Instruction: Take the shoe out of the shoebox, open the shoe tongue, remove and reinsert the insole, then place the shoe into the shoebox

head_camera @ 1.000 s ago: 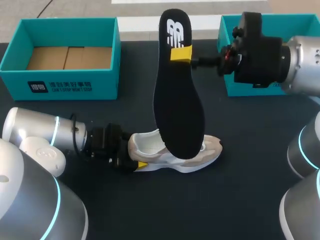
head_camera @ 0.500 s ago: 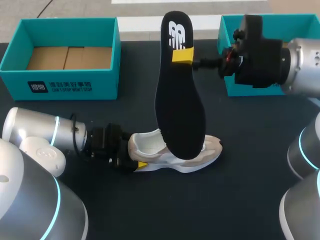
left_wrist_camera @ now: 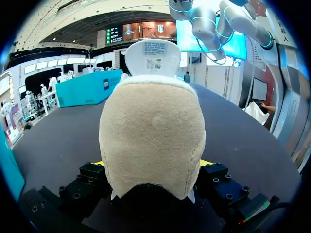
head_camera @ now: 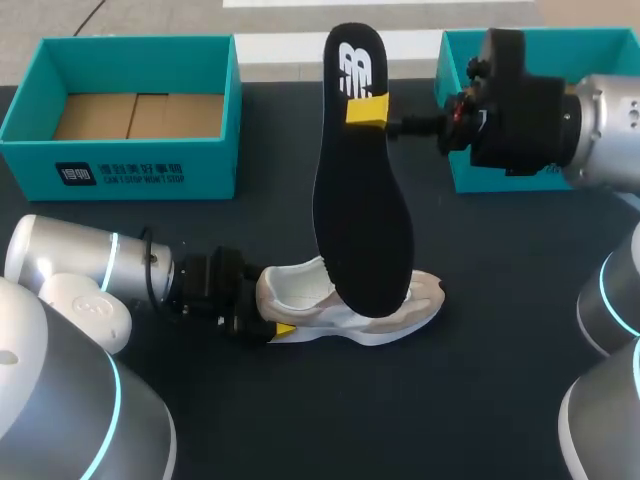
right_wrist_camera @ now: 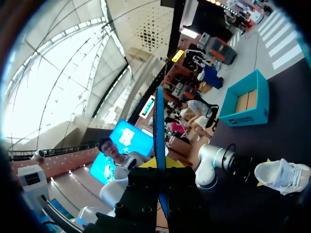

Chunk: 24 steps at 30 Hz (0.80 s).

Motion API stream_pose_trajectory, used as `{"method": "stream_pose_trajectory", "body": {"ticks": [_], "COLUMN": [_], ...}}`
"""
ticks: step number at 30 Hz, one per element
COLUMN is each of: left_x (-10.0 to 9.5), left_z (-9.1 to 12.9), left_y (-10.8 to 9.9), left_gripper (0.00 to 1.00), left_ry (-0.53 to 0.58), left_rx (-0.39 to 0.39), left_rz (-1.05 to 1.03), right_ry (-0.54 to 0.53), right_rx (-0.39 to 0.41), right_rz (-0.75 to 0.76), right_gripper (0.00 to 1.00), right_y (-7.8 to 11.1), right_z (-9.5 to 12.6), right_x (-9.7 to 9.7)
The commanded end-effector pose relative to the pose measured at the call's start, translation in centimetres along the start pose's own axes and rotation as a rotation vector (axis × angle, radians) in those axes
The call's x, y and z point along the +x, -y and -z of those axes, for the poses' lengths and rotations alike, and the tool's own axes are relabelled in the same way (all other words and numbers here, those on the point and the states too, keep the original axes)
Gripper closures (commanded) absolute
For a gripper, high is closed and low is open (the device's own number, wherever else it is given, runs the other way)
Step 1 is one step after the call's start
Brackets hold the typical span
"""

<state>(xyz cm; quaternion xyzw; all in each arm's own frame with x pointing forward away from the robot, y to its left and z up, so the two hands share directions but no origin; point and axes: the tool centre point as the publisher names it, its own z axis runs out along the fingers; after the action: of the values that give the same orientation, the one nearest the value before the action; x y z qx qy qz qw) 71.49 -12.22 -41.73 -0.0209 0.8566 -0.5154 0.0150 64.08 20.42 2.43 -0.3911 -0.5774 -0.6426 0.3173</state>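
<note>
- Head view:
  - Shoe [head_camera: 350, 305] sits sole-down on the table [head_camera: 480, 380], around the middle and toward the near edge.
  - Left gripper [head_camera: 268, 312] is clamped on its heel, probably to pin it while the insole gets worked.
  - Right gripper [head_camera: 367, 110] pinches the black insole [head_camera: 362, 215] near its heel end. It holds the insole almost upright with the toe end down over the shoe's opening, which looks like lining up for entry.
  - Can't tell whether the tip is inside the shoe.
  - Open box [head_camera: 130, 160] is at the far left corner, and a second box [head_camera: 462, 50] is at the far right, partly behind the right arm. Both are well apart from the shoe.
- Left wrist view:
  - Shoe heel [left_wrist_camera: 151, 136] fills the gap between the fingers, with a yellow tip peeking out on each side against it, so the grip is confirmed.
  - Tongue [left_wrist_camera: 155, 53] stands up beyond the collar.
  - Insole isn't visible here.
- Right wrist view:
  - Insole [right_wrist_camera: 159, 141] is seen edge-on as a thin line between the right gripper's [right_wrist_camera: 161, 167] fingers, which are nearly closed on it.
  - Only this view shows how thin the pinch is.
  - Shoe [right_wrist_camera: 282, 174] is down on the table.
</note>
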Motion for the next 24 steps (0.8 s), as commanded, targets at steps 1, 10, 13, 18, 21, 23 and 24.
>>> {"method": "stream_pose_trajectory", "body": {"ticks": [1, 10, 13, 18, 21, 23, 24], "left_x": [0.1, 0.2, 0.5, 0.5, 0.6, 0.5, 0.5], "left_z": [0.0, 0.5, 1.0, 0.8, 0.7, 0.9, 1.0], "left_y": [-0.1, 0.2, 0.7, 0.6, 0.5, 0.6, 0.7], "left_gripper": [1.0, 1.0, 0.8, 0.71, 0.75, 0.76, 0.75], "left_ry": [0.0, -0.009, -0.015, -0.02, -0.013, -0.011, -0.01], "left_rx": [-0.003, -0.007, -0.009, -0.005, -0.005, -0.004, -0.004], "left_rz": [-0.001, -0.001, -0.02, -0.018, -0.013, -0.005, -0.006], "right_ry": [0.003, 0.003, 0.003, 0.003, 0.003, 0.003, 0.003], "right_rx": [0.001, 0.001, 0.001, 0.001, 0.001, 0.001, 0.001], "right_rz": [-0.002, -0.002, -0.002, -0.002, -0.002, -0.002, -0.002], "right_gripper": [1.0, 1.0, 1.0, 1.0, 1.0, 1.0, 1.0], "right_y": [-0.2, -0.2, -0.2, -0.2, -0.2, -0.2, -0.2], "right_z": [-0.5, -0.5, -0.5, -0.5, -0.5, -0.5, -0.5], "right_x": [0.0, 0.0, 0.0, 0.0, 0.0, 0.0, 0.0]}}
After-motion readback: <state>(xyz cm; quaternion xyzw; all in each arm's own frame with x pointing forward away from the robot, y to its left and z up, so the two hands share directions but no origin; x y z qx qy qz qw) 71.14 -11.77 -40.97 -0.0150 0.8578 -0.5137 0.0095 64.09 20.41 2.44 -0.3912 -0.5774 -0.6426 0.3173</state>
